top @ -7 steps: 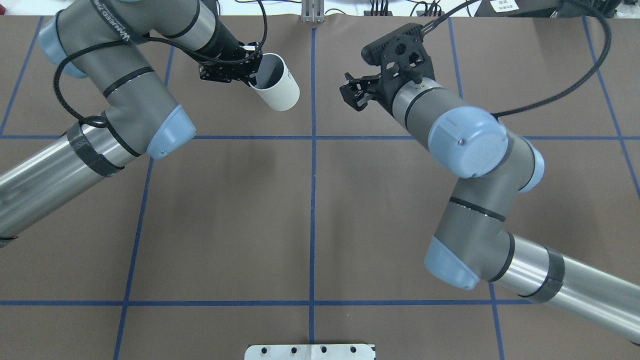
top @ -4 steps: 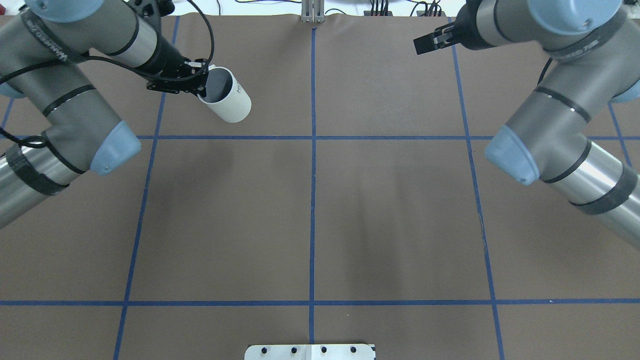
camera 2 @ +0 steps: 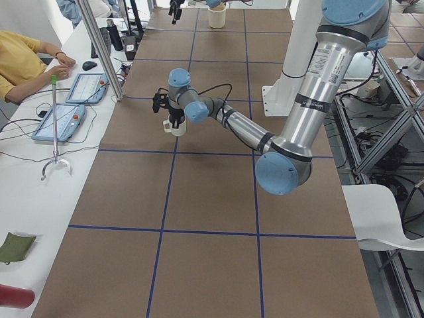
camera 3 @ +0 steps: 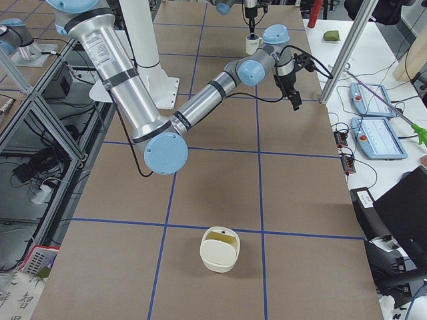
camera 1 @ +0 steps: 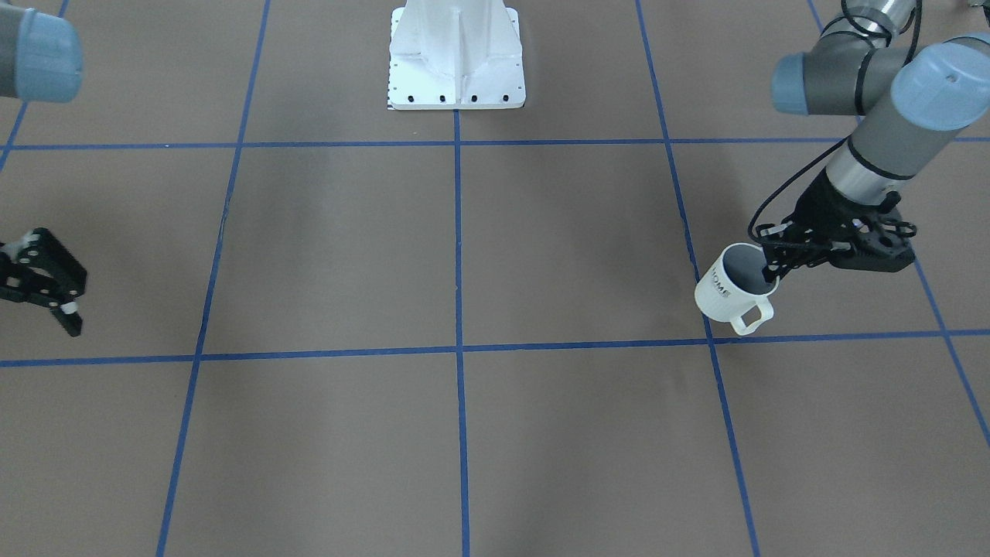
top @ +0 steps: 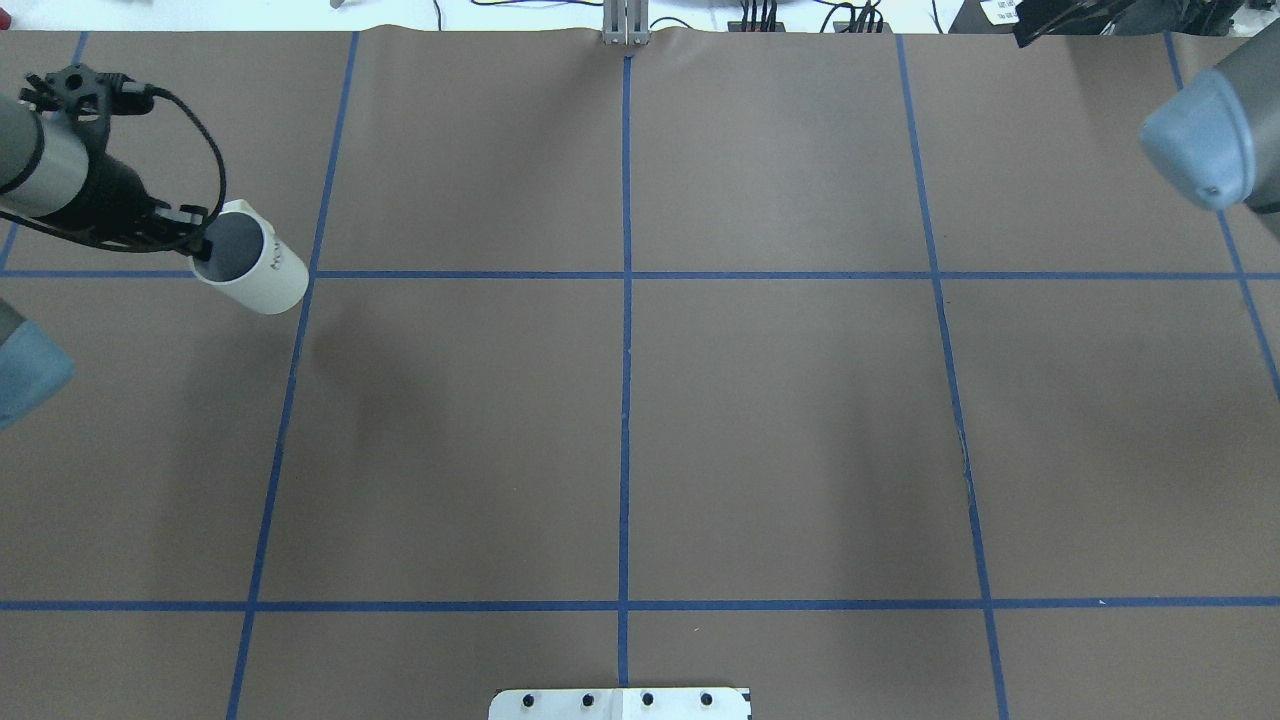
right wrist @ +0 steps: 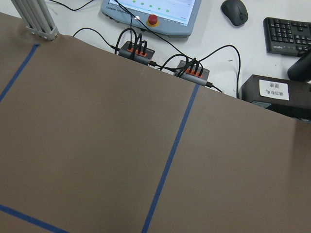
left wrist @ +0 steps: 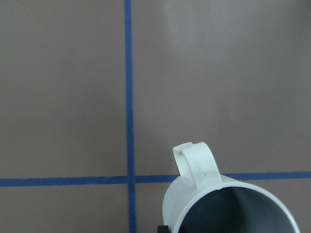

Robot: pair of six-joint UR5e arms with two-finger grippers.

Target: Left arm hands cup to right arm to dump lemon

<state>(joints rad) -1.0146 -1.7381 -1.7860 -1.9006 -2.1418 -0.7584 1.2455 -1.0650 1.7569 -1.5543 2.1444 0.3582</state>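
The cup, a white mug with a grey inside and a loop handle, hangs tilted above the table's far left. My left gripper is shut on its rim, one finger inside and one outside. In the front-facing view the cup shows black lettering and its handle points down toward the camera, with the left gripper on the rim. The left wrist view shows the cup's handle and grey inside. The lemon shows in no view. My right gripper is open and empty, far off at the table's right side.
A cream container stands on the table near its right end. The robot's white base stands at the table's middle edge. Cable boxes and a control tablet lie beyond the far edge. Blue tape lines cross the brown table.
Both arms have swung apart. The left arm carried the cup from near the centre line to the far left. The right arm drew away to the far right, almost out of the overhead view.
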